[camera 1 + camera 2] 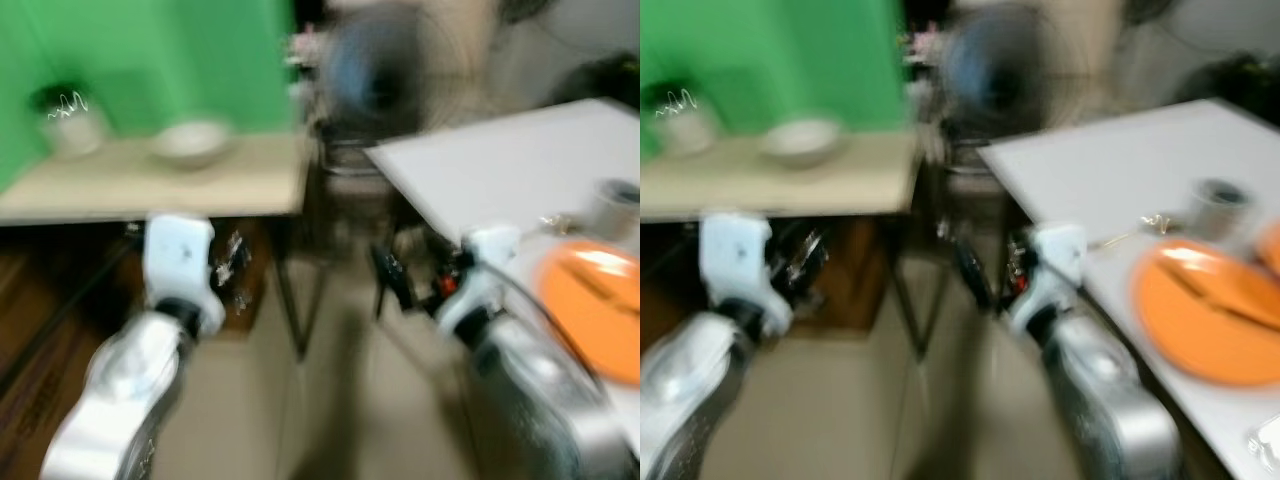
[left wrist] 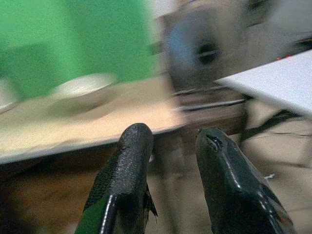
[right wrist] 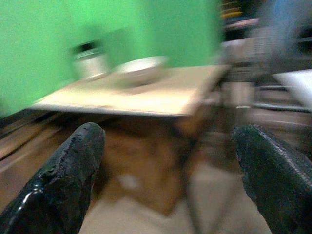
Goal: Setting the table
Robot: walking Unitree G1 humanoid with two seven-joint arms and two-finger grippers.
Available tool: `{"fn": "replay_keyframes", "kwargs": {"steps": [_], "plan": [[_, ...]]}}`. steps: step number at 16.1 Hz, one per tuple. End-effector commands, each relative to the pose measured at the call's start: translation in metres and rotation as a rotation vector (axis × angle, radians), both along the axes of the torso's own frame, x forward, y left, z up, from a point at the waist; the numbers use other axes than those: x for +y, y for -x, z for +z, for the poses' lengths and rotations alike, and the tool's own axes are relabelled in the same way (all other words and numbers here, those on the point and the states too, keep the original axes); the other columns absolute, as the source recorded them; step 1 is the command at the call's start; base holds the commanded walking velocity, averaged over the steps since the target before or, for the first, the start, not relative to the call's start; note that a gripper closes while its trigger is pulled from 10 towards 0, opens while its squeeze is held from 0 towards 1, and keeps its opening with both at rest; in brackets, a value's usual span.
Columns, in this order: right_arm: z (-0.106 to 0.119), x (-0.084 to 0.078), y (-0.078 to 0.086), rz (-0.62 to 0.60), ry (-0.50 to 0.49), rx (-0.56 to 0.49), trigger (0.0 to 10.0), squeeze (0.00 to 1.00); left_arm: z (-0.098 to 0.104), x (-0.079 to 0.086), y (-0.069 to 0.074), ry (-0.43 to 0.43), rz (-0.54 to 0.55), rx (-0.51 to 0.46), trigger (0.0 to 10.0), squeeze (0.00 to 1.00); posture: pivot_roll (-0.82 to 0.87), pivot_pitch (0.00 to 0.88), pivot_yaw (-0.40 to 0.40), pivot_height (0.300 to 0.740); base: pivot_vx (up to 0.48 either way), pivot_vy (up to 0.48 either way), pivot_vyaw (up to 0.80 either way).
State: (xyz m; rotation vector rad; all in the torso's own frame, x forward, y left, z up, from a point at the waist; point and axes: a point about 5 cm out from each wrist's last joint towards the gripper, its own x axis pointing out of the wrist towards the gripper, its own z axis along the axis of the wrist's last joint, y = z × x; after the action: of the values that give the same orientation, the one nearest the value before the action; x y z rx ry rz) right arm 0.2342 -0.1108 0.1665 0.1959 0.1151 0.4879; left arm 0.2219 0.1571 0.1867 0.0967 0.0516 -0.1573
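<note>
All views are blurred. A white bowl (image 1: 190, 140) and a pale jar (image 1: 70, 120) stand on a beige table (image 1: 150, 185) at the left. On the white table (image 1: 500, 160) at the right lie an orange plate (image 1: 1205, 310) with dark sticks across it, a grey cup (image 1: 1218, 205) and a thin piece of cutlery (image 1: 1140, 228). My left gripper (image 2: 175, 139) is open and empty, held low in front of the beige table's edge. Between the two tables, my right gripper (image 3: 170, 141) is open wide, with nothing between its fingers.
A green backdrop (image 1: 150, 50) rises behind the beige table. A round dark fan (image 1: 375, 70) stands at the back between the tables. Beige floor (image 1: 330, 400) runs along the gap between them, with a table leg (image 1: 295, 310) in it.
</note>
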Motion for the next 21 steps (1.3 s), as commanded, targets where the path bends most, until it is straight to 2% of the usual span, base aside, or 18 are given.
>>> {"fn": "replay_keyframes", "kwargs": {"steps": [1, 2, 3, 4, 11, 14, 16, 18, 21], "plan": [[0.006, -0.004, -0.002, -0.008, 0.005, -0.03, 10.0, 1.0, 0.004, -0.002, -0.001, 0.037, -0.001, -0.022, 10.0, 0.0, -0.07, 0.0, 0.056, 0.74, 0.0, 0.0, 0.8], [0.005, -0.005, -0.003, -0.018, 0.009, -0.031, 10.0, 1.0, 0.003, -0.001, -0.001, 0.054, 0.019, -0.007, 10.0, 0.0, -0.07, 0.0, 0.053, 0.74, 0.0, 0.0, 0.43], [0.004, -0.006, -0.004, -0.039, 0.009, -0.024, 10.0, 0.76, 0.003, 0.0, -0.002, 0.046, 0.026, -0.011, 10.0, 0.0, -0.07, 0.0, 0.052, 0.74, 0.0, 0.0, 0.0], [0.003, -0.007, -0.005, -0.052, 0.015, -0.017, 10.0, 0.0, 0.002, 0.001, -0.002, 0.032, 0.029, -0.009, 10.0, 0.0, -0.07, 0.0, 0.051, 0.74, 0.0, 0.0, 0.0], [0.001, -0.008, -0.009, -0.059, 0.031, -0.031, 10.0, 0.0, 0.007, -0.006, -0.004, 0.027, -0.049, -0.056, 10.0, 0.0, -0.06, 0.0, 0.043, 0.74, 0.035, 0.0, 0.0], [0.002, -0.005, -0.015, -0.069, 0.147, -0.085, 10.0, 0.0, 0.006, -0.001, -0.004, 0.04, -0.021, -0.062, 10.0, 0.0, -0.06, 0.0, 0.04, 0.74, 0.324, 0.0, 0.27], [0.002, -0.006, -0.017, -0.085, 0.145, -0.089, 10.0, 0.0, 0.004, 0.002, -0.005, 0.041, -0.001, -0.062, 10.0, 0.0, -0.06, 0.0, 0.037, 0.74, 0.377, 0.0, 0.8], [0.001, -0.01, -0.018, -0.131, 0.068, -0.075, 10.0, 0.0, 0.0, 0.007, -0.003, 0.03, 0.02, -0.058, 10.0, 0.0, -0.06, 0.0, 0.035, 0.74, 0.382, 0.0, 0.0], [-0.002, -0.013, -0.019, -0.157, 0.07, -0.085, 10.0, 0.0, -0.004, 0.015, -0.002, 0.008, 0.035, -0.061, 10.0, 0.0, -0.06, 0.0, 0.036, 0.74, 0.36, 0.0, 0.0]]}}
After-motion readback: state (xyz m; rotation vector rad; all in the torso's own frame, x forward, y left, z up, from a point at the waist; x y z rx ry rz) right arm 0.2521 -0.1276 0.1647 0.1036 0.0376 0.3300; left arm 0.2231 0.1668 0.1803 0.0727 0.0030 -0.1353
